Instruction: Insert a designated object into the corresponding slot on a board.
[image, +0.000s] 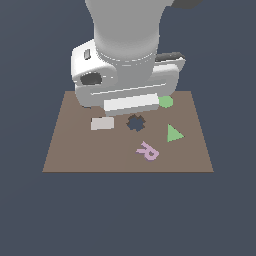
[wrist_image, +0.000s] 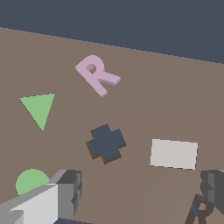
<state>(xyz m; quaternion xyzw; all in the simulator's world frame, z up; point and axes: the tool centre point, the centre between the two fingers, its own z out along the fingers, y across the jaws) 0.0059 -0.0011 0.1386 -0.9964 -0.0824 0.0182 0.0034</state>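
My gripper (wrist_image: 140, 192) hangs with fingers spread wide and nothing between them. The pink R (wrist_image: 97, 74) lies flat on the brown board (image: 70, 150), beyond the cross-shaped hole (wrist_image: 106, 143). The R-shaped slot (wrist_image: 200, 211) sits beside my fingertip (wrist_image: 214, 188).

Dark blue-grey floor (image: 30, 215), flat brown square board (image: 75, 155) lying directly on it

The flat pale pink letter-R piece (wrist_image: 97, 74) lies loose on the brown square board (wrist_image: 175, 96), well clear of the gripper (wrist_image: 140, 197). The dark R-shaped recess (wrist_image: 200, 212) sits right by one fingertip, partly cut off.
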